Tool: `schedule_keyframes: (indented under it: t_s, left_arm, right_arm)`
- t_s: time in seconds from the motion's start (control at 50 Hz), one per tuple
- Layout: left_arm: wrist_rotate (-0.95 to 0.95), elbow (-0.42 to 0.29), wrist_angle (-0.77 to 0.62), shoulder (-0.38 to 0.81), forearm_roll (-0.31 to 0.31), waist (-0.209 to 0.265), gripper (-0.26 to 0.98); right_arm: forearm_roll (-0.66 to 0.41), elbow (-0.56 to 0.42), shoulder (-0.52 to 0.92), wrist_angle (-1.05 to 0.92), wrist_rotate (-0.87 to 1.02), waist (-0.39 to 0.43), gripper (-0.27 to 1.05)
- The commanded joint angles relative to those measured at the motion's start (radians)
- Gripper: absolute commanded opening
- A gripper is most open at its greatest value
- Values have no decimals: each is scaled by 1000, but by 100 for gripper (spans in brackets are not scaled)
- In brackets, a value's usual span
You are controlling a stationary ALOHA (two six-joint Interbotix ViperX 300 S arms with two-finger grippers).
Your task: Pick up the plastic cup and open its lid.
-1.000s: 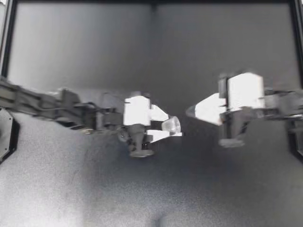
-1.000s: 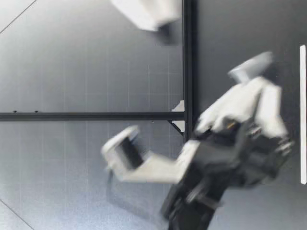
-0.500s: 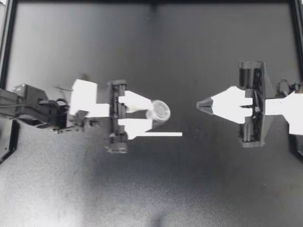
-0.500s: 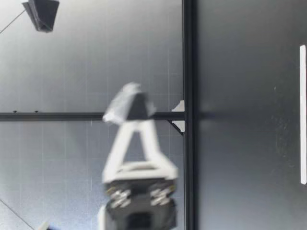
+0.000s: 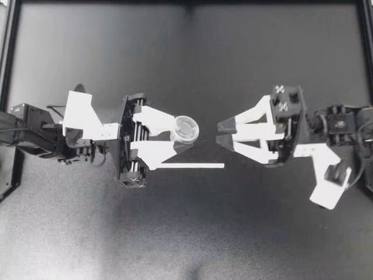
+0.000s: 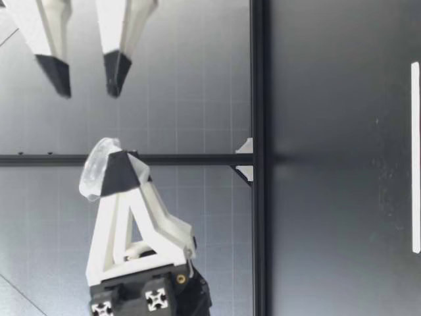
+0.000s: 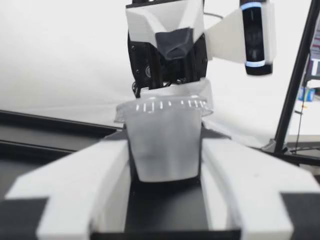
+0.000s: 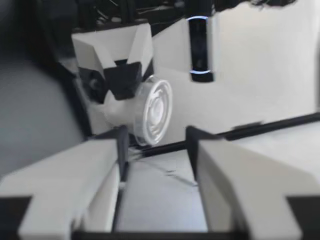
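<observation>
The plastic cup (image 5: pixel 186 128) sat clamped between the fingers of my left gripper (image 5: pixel 183 136), lifted clear of the table (image 5: pixel 186 233). Its lid (image 8: pixel 156 107) was at the cup's upper end and faced up. The right gripper was spread wide and held nothing, with the lid just ahead of its fingertips and roughly in line with the gap between them. The lid looked still seated, so the step in hand was likely catching it. Doing that well probably meant a firm left grip that would not crush the thin wall. The right fingers should pinch the lid's rim rather than its flat face, then peel from one edge
</observation>
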Motion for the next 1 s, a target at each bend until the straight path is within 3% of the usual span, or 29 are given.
schedule_keyframes:
  t_s: [0.0,0.64,0.98]
  left_arm:
    - [-2,-20,-9,-26,2,2,20]
    - [-3,-31,-2,23,2,2,20]
    - [-5,-26,0,52,2,-14,20]
  right_arm:
    - [14,-21,18,-49,-29,0,53]
    - [25,-83,126,-52,-29,0,53]
    - [117,-52,-5,-98,-60,-8,53]
